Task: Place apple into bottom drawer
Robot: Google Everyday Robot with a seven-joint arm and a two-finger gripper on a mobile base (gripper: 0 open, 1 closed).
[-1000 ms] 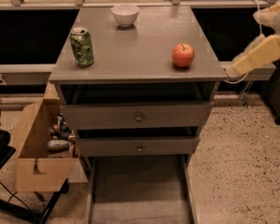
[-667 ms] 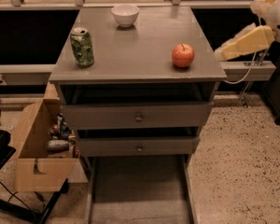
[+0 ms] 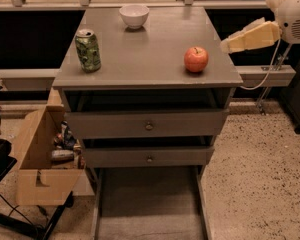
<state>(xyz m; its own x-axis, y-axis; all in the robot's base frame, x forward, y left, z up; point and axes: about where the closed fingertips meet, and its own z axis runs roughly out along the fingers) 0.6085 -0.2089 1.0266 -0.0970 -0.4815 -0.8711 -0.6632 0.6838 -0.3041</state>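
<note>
One apple (image 3: 196, 59) sits upright on the right part of the grey cabinet top (image 3: 145, 44), close to the front edge. Its short dark stem points straight up, and since it is round it shows no clear long axis. The claw (image 3: 235, 41) hangs in the upper right of the frame, just past the cabinet's right edge, with its cream tip aimed left and slightly down. The apple lies to the lower left of that tip, near it but apart from it, and nothing is held. The claw is spread wide. The cabinet has three drawers. The two upper drawers (image 3: 149, 126) each carry one small round knob, and the bottom drawer (image 3: 147, 199) is pulled out toward the lower edge of the frame, its flat floor bare. One green can (image 3: 88, 50) stands upright on the left side of the top, and one white bowl (image 3: 134, 15) rests near the back edge. One open cardboard box (image 3: 40, 159) sits on the floor left of the cabinet.
</note>
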